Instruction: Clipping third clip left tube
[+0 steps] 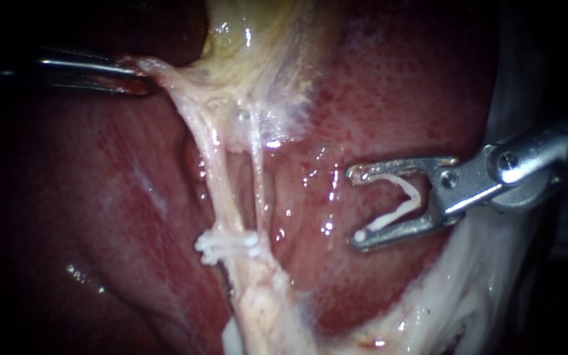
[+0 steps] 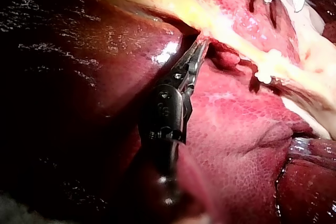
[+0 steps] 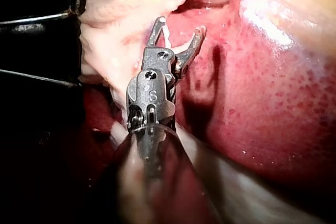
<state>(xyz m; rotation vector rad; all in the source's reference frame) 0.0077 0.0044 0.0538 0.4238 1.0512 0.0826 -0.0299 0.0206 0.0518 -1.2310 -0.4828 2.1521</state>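
Observation:
The left tube [image 1: 221, 184] runs pale and taut down the middle of the endoscope view, with the thinner right tube [image 1: 258, 177] close beside it. White clips [image 1: 226, 244] cross the left tube low down; they also show in the left wrist view [image 2: 265, 69]. My right instrument [image 1: 355, 207] hovers right of both tubes, apart from them, with its jaws wide and an open white clip [image 1: 399, 200] seated between them. My left instrument [image 1: 136, 75] is shut on pale tissue [image 1: 159, 69] at the tubes' upper end and holds it stretched to the left.
Red liver [image 1: 396, 85] lies behind and around the tubes. The yellowish gallbladder [image 1: 258, 39] sits above them. Whitish tissue [image 1: 455, 309] lies below the right instrument. In the right wrist view, the loaded jaws [image 3: 180, 24] point at pale tissue [image 3: 131, 3].

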